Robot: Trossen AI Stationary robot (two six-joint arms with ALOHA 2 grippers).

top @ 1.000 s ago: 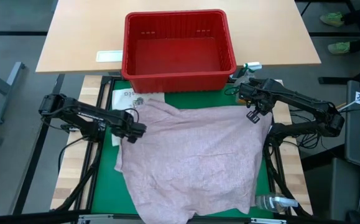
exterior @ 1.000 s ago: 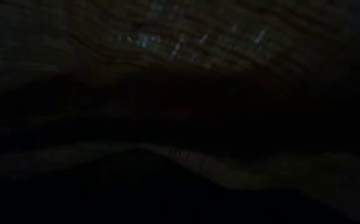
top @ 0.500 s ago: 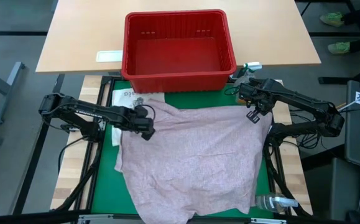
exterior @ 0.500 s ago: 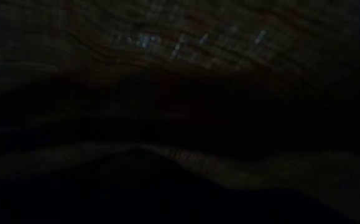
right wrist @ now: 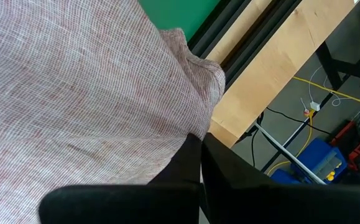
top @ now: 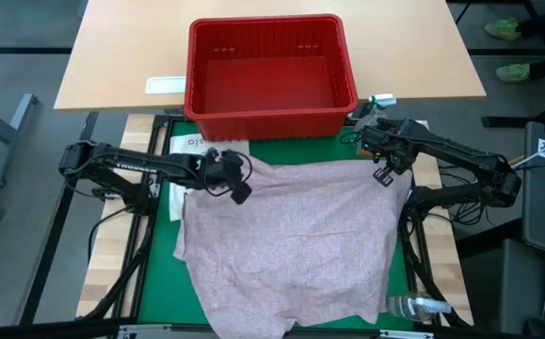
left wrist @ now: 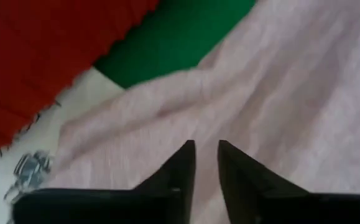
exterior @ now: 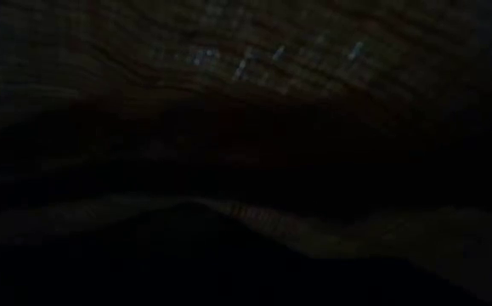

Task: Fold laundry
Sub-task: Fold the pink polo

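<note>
Overhead, we see the shirt [top: 291,240] spread over the green mat [top: 171,212] on the counter [top: 103,273], its long axis running from the basket [top: 270,71] toward the near edge. Our left gripper [top: 241,188] hovers near the shirt's far-left corner, jaws a narrow slit holding nothing; that corner lies off to their left. Our right gripper [top: 382,174] sits at the far-right corner, jaws shut on the shirt's edge. We judge the left arm nearer the free corner.
</note>
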